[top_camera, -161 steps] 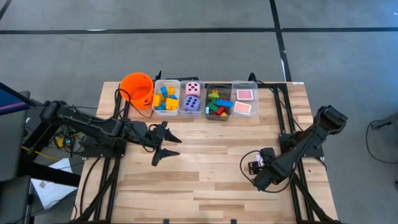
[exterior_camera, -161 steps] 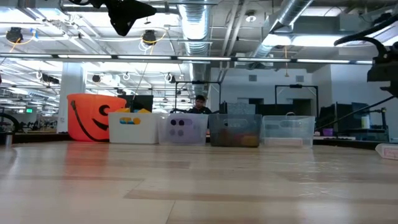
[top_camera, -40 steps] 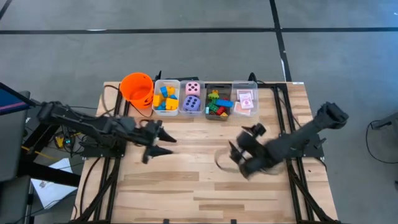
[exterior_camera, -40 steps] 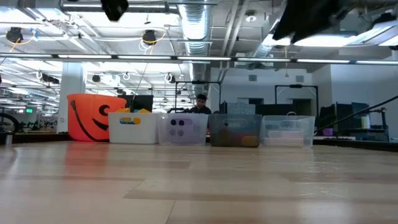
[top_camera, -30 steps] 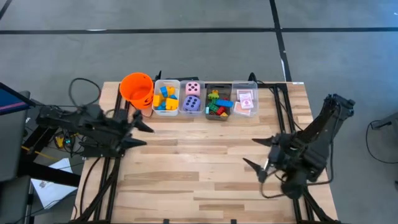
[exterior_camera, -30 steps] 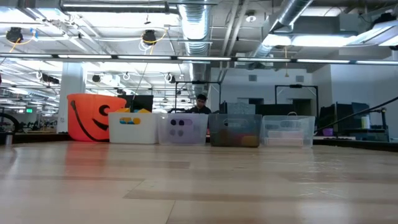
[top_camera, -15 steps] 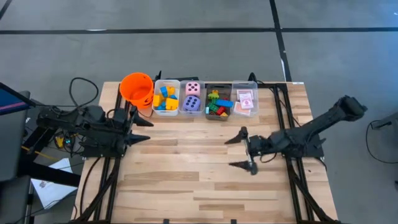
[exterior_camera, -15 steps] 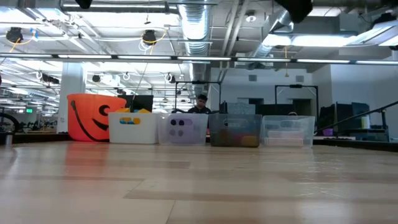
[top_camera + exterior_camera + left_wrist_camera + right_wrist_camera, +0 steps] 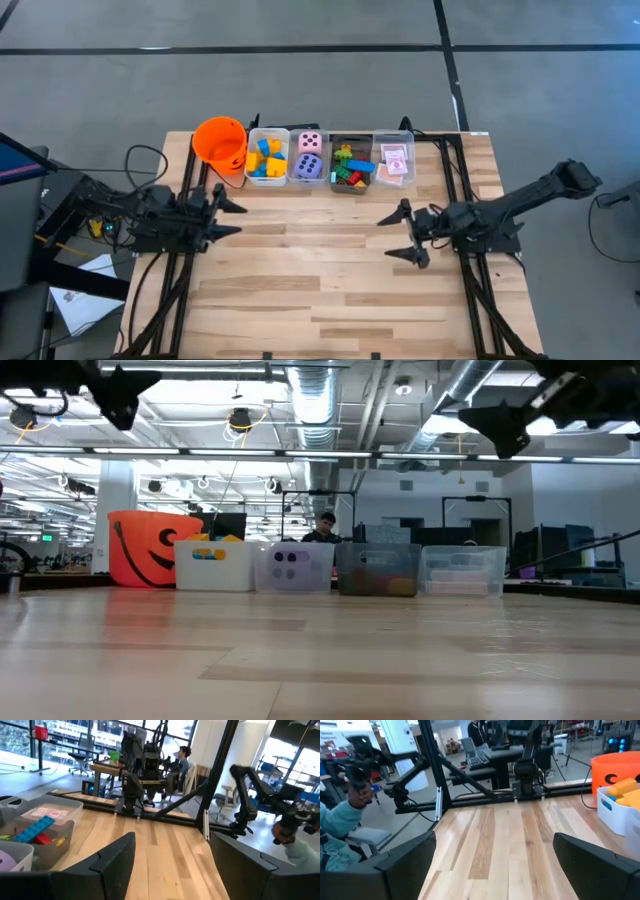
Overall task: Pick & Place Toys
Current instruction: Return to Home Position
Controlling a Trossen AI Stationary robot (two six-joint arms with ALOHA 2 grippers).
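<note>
The toys lie in a row of bins at the table's far edge: yellow and blue blocks (image 9: 265, 157) in a white bin, a pink and a purple die (image 9: 309, 157) in a clear bin, mixed blocks (image 9: 350, 166) in a grey bin, and pink-white cards (image 9: 394, 161) in a clear bin. My left gripper (image 9: 231, 218) hovers open over the table's left part and points right. My right gripper (image 9: 400, 234) hovers open over the right part and points left. Both are above the table and have nothing between their fingers (image 9: 116, 860) (image 9: 405, 865).
An orange bucket (image 9: 220, 142) stands left of the bins. Bare wood (image 9: 315, 260) spreads between the two grippers and toward the near edge. Black frame rails (image 9: 455, 190) run along both table sides. A person's sleeve (image 9: 335, 827) shows beyond the table.
Both grippers have moved up and stayed open. My right gripper has swung from the near right part toward the table's middle and tipped up from pointing downward to pointing level at the left edge. My left gripper has kept its heading.
</note>
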